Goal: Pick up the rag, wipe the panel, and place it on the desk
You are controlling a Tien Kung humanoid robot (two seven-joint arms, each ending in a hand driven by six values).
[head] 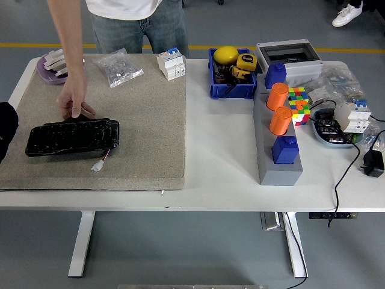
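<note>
- The rag cannot be made out as a separate thing; only a black mass (6, 129) shows at the worktop's left edge, which may be the rag, the left hand, or both.
- Judging it as cloth: light, limp, best pinched at a bunched fold rather than a flat edge.
- The panel (72, 137) lies flat on the beige mat (144, 120), near its front-left corner; glossy, rigid, likely to slide under wiping.
- A person's hand (74, 99) rests at the panel's far edge, just touching or beside it.
- Whether the left hand is clenched or released, I cannot tell; the right one is out of sight.
</note>
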